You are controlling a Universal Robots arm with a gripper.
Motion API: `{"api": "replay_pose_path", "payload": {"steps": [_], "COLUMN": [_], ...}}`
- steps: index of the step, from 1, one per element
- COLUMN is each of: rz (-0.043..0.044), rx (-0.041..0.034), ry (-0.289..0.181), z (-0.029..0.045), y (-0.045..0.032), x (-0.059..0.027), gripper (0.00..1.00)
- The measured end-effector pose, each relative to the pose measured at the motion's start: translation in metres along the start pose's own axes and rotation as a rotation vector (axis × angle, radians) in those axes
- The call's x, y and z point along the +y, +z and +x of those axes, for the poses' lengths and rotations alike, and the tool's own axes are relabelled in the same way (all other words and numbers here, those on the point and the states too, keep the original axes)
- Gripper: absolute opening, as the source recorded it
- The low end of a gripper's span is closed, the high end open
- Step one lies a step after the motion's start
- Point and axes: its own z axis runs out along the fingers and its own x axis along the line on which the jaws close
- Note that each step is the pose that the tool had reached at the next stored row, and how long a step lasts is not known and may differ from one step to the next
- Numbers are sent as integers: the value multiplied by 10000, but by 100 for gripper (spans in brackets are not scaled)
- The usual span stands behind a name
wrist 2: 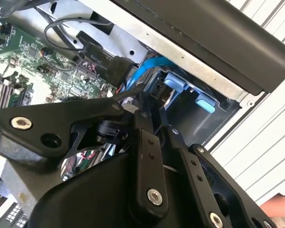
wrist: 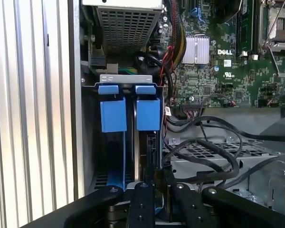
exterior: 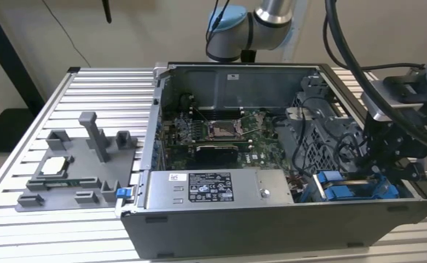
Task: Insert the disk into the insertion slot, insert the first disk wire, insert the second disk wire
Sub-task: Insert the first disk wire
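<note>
Disk: the disk (wrist: 148, 113) seems to sit fully in the insertion slot (wrist: 128, 79), at the lower right of the exterior view. A second blue carrier (wrist: 113, 113) is just beside it.
Gripper: the gripper (wrist: 157, 176) hangs just over this bay. It is clenched.
Wires: in the second wrist view, a blue wire (wrist 2: 143, 71) and a black plug (wrist 2: 104, 59) lie near the gripper.
Handling: I judge the disk to be stiff, rather heavy and sensitive to shocks, so it is best held by its plastic carrier. The wires look soft and thin, so the plug is the better hold.
In the way: black cables (wrist: 213, 149) crowd beside the bay.
Others: a motherboard (exterior: 221, 137), a labelled metal box (exterior: 213, 189) and a grey fixture (exterior: 75, 175) on the surface (exterior: 104, 93).
</note>
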Motion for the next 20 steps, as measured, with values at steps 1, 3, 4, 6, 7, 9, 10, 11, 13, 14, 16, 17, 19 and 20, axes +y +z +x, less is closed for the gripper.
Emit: {"api": "replay_pose_path", "payload": {"steps": [1, 3, 4, 6, 7, 9, 10, 11, 13, 14, 16, 17, 19, 20], "rz": [-1, -4, -7, -10, -9, -11, -11, -11, -12, -11, -15, -17, -17, -16], "rx": [0, -1, -4, -1, 0, 2, 12, 24, 18, 10, -12, -15, -2, -4], "ry": [-10, -32, -42, -62, -68, -78, -80, -81, -82, -82, -82, -81, -82, -81], "z": [0, 0, 2, 2, 3, 7, 9, 11, 13, 13, 13, 10, 1, -3], "y": [1, 3, 5, 5, 9, 43, 57, 70, 86, 87, 73, 51, -11, -41], "x": [-4, -14, -20, -27, -27, -28, -28, -28, -28, -28, -28, -27, -22, -19], "gripper": [0, 0, 0, 0, 0, 0, 0, 0, 0, 0, 100, 100, 100, 100]}}
